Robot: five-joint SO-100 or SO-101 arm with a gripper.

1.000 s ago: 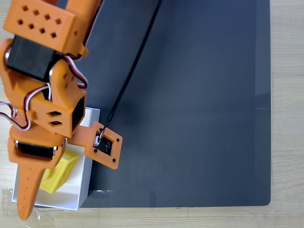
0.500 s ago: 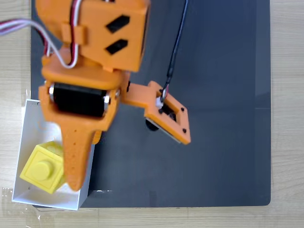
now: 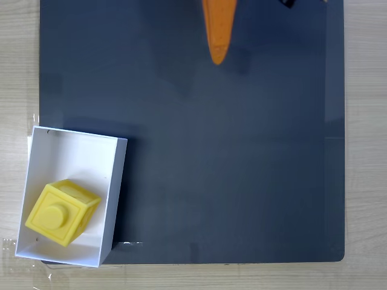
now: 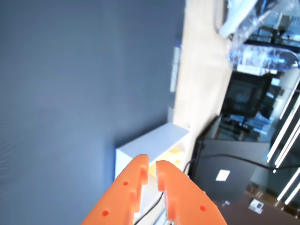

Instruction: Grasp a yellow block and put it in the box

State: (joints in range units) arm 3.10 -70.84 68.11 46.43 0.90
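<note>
Arm pose: in the fixed view, one orange finger tip (image 3: 217, 36) is seen reaching down from the top edge over the dark mat (image 3: 242, 169), well apart from the box (image 3: 72, 151)
Gripper: in the wrist view, the gripper (image 4: 152, 164) is seen with its two orange fingers nearly together, a narrow gap between the tips and nothing held
Yellow block: the yellow block (image 3: 59, 211) is seen inside the box, stud up, at the mat's lower-left corner in the fixed view
Wrist view alone: the box (image 4: 150, 143) is seen beyond the fingertips with a blurred patch of yellow inside; a wooden tabletop (image 4: 201, 84) is seen past the mat's edge
</note>
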